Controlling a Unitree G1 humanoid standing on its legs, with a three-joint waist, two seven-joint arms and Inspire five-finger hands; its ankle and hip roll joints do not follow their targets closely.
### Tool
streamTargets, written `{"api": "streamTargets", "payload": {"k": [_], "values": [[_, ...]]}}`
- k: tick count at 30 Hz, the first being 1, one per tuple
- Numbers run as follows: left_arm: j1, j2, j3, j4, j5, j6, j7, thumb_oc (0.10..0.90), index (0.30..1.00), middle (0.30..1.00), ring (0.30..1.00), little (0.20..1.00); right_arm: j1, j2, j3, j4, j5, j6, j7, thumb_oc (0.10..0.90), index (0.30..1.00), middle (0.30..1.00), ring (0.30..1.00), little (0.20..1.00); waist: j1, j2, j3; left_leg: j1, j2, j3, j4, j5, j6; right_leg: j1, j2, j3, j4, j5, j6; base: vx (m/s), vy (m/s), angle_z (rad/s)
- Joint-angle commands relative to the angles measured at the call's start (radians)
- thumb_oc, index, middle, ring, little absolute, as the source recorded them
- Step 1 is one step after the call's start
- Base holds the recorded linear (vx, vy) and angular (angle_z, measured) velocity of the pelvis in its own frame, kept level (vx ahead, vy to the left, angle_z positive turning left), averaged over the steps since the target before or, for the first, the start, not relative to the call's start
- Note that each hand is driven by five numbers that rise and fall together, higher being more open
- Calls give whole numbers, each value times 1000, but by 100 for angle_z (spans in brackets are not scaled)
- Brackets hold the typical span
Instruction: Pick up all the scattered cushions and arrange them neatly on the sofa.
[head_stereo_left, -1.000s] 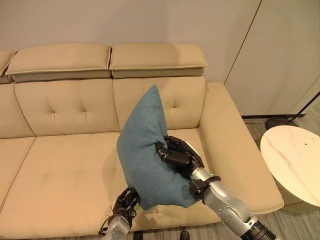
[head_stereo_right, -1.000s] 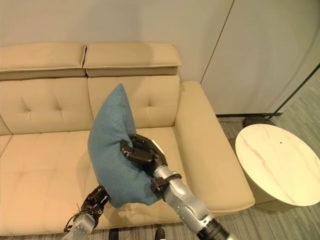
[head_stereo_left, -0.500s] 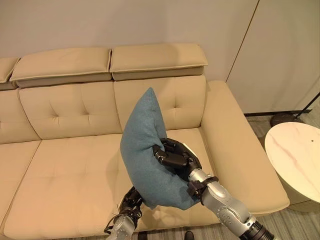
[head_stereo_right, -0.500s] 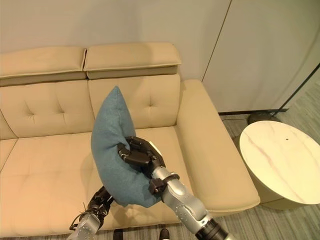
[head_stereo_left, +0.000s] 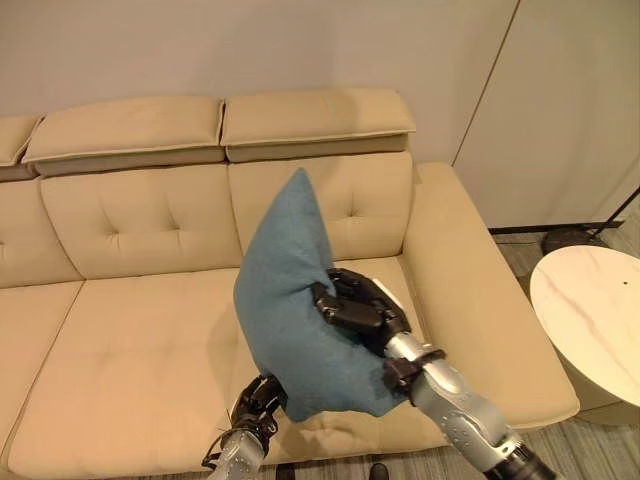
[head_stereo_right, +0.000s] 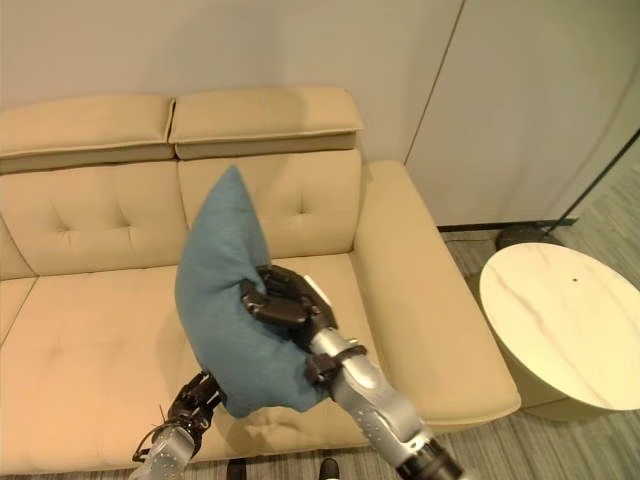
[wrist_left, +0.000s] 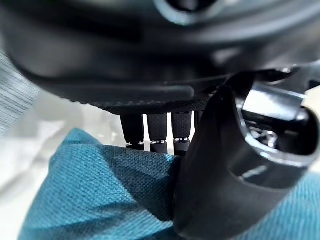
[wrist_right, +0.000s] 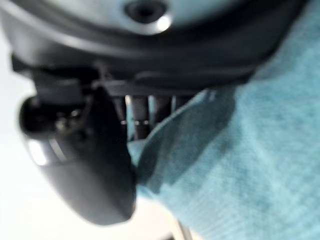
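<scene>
I have the blue cushion (head_stereo_left: 295, 300) held upright in the air above the front edge of the sofa (head_stereo_left: 130, 330), over its right-hand seat, one corner pointing up. My right hand (head_stereo_left: 352, 308) is clenched into the cushion's side, fingers and thumb pinching the fabric. My left hand (head_stereo_left: 256, 400) grips the cushion's lower corner; its wrist view shows fingers (wrist_left: 157, 131) and thumb closed on the cloth. A round table (head_stereo_left: 590, 315) stands off the sofa's right arm.
</scene>
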Motion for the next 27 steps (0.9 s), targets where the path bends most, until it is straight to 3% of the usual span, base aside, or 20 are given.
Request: {"api": "streamTargets", "payload": {"k": [1,5,12,27], "values": [[-117,62,103,-105,54,-122,-89,400,300,300,300,300,42,6,-137,-181,-56,-157,51,400,300,300,300,300,-9,-30,-91,-3,29,6,2,-86,-18,33,-74,-3,12,-59,65,41,5,4],[-82,125,188,-158,118,-156,-67,400,300,300,300,300,125,22,-247,-78,-159,-162,23,400,300,300,300,300,-8,-19,-91,0,27,3,2,-87,-17,33,-75,-5,12,-60,68,23,9,-3],[-36,148,253,-170,189,-165,-49,400,300,300,300,300,190,95,-318,43,-253,-157,-24,400,300,300,300,300,-2,-6,-93,5,18,-2,2,-93,-12,40,-81,-11,12,-66,71,24,14,-2],[-79,215,124,-168,404,-136,-43,400,300,300,300,300,123,99,-268,264,-365,-121,-79,400,300,300,300,300,5,-12,-64,-29,-14,-17,2,-92,6,17,-101,-15,12,-54,84,20,51,2]]}}
